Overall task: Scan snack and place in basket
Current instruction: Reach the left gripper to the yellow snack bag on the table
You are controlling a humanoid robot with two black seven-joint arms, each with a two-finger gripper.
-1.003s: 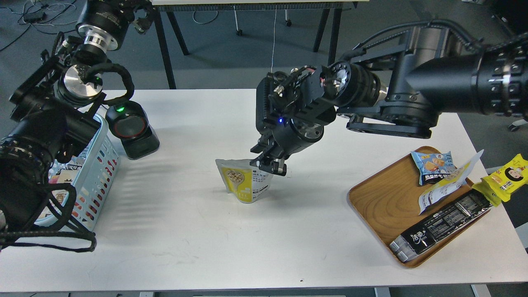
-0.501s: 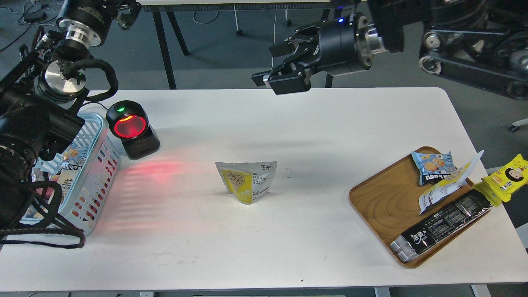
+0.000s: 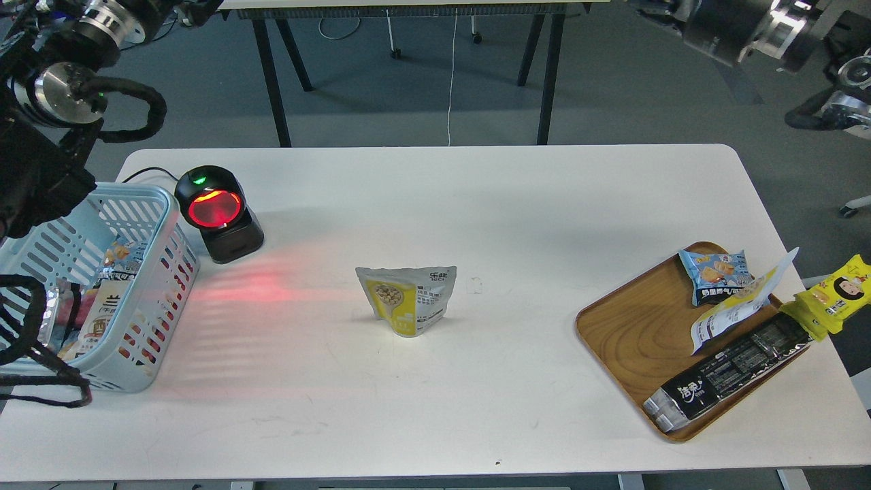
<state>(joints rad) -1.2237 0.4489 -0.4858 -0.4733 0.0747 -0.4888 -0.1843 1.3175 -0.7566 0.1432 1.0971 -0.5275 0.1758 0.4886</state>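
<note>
The snack (image 3: 406, 299) stands upright on the white table, a little left of centre, with its yellow front and grey printed panel both showing. Nothing holds it. The light blue basket (image 3: 158, 197) sits at the table's left edge with several packs inside. My left arm rises along the left edge, over the basket's near part. Only a sliver of my left gripper (image 3: 197, 8) shows at the top edge. My right arm is high at the top right. My right gripper (image 3: 656, 8) is almost wholly cut off by the top edge. Both are far from the snack.
A black scanner (image 3: 219, 216) with a glowing red window stands right of the basket and casts red light on the table. A wooden tray (image 3: 629, 327) at the right holds a blue pack, a white-yellow pouch and a long black pack. A bright yellow cartoon-face pack (image 3: 838, 289) lies beside it.
My right gripper let go of the snack, rose and pulled back to the top right. My left arm lifted up and left, uncovering the basket. The scanner's red light came on.
</note>
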